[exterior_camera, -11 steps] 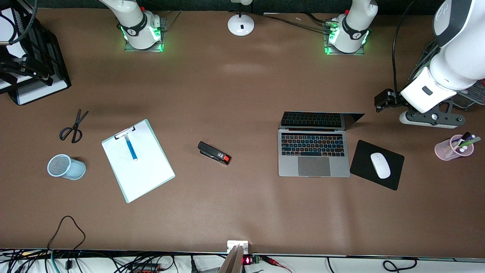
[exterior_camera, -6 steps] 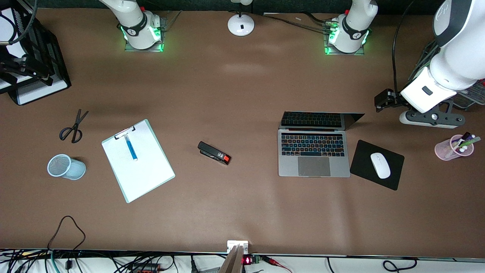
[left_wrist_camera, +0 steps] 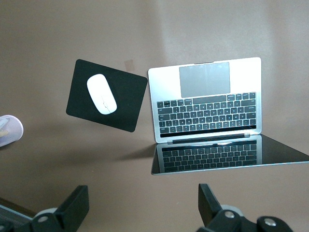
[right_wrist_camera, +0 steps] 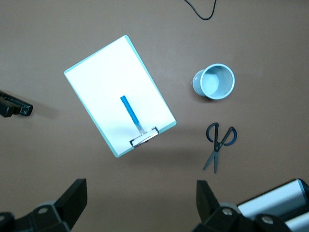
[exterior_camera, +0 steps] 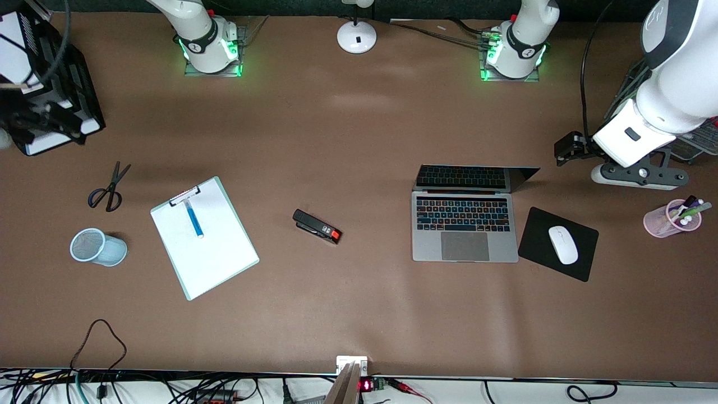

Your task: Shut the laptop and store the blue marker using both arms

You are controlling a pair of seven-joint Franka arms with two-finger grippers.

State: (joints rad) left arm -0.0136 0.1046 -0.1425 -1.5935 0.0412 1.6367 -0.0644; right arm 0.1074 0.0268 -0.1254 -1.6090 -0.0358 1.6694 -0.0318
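Note:
The laptop (exterior_camera: 464, 246) stands open on the table toward the left arm's end, its screen tilted up; it also shows in the left wrist view (left_wrist_camera: 205, 79). The blue marker (exterior_camera: 194, 219) lies on a white clipboard (exterior_camera: 213, 252) toward the right arm's end, and shows in the right wrist view (right_wrist_camera: 129, 112). My left gripper (exterior_camera: 639, 175) hangs high over the table's end beside the laptop, open and empty (left_wrist_camera: 140, 203). My right gripper (exterior_camera: 39, 120) hangs high over the other end, open and empty (right_wrist_camera: 141, 195).
A black stapler (exterior_camera: 317, 226) lies mid-table. Scissors (exterior_camera: 109, 188) and a light-blue mesh cup (exterior_camera: 98, 247) lie beside the clipboard. A white mouse (exterior_camera: 562, 244) sits on a black mouse pad (exterior_camera: 535, 235). A pink pen cup (exterior_camera: 670, 220) stands nearby. A black tray (exterior_camera: 61, 67) stands at the right arm's end.
My right gripper has shifted slightly over the table's end near the black tray. The left arm and the objects on the table have not moved.

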